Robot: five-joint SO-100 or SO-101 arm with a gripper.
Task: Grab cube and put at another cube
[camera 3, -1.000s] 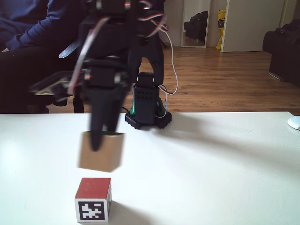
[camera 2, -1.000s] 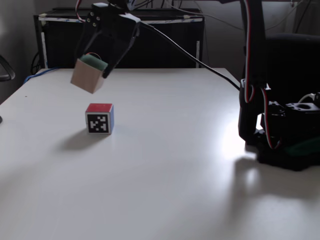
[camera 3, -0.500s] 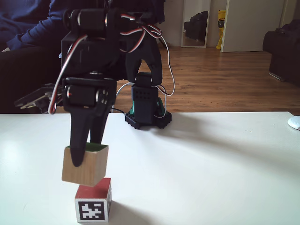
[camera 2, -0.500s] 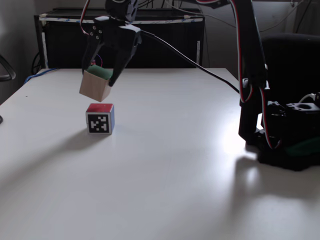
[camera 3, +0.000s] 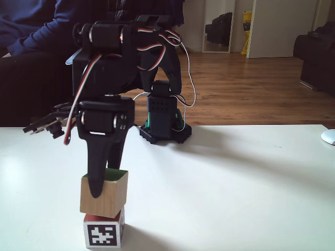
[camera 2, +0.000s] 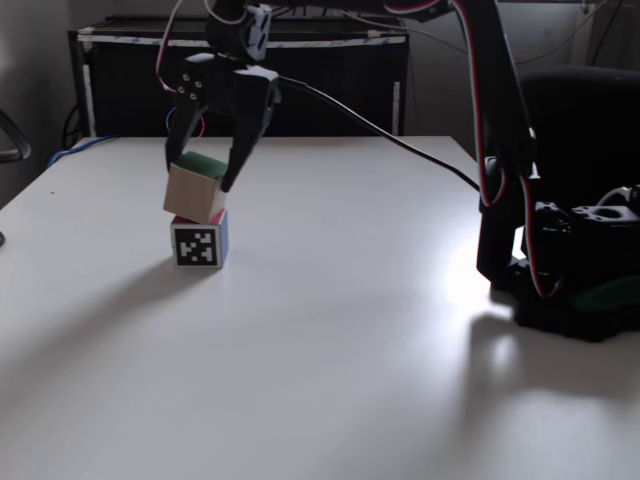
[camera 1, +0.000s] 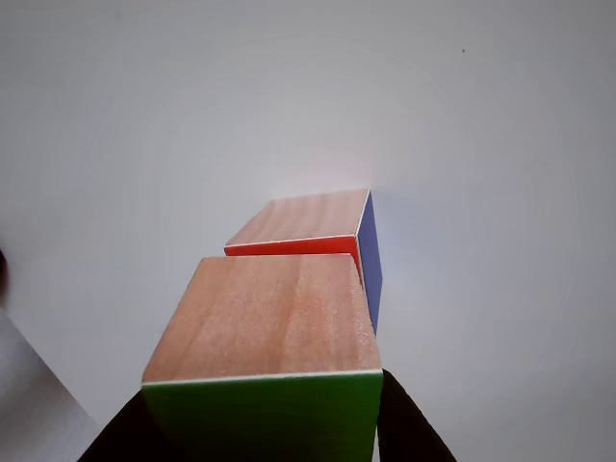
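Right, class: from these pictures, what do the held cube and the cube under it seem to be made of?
The held cube looks like bare light wood, with grain lines on its side and one flat green painted face. The lower cube seems the same wood, grain visible, with red and blue painted faces and, in a fixed view, a printed black-and-white marker, probably a sticker.

One dim, backlit fixed view; glare on table (camera 2: 455,285) at right, long soft shadows lower left; sharp throughout.
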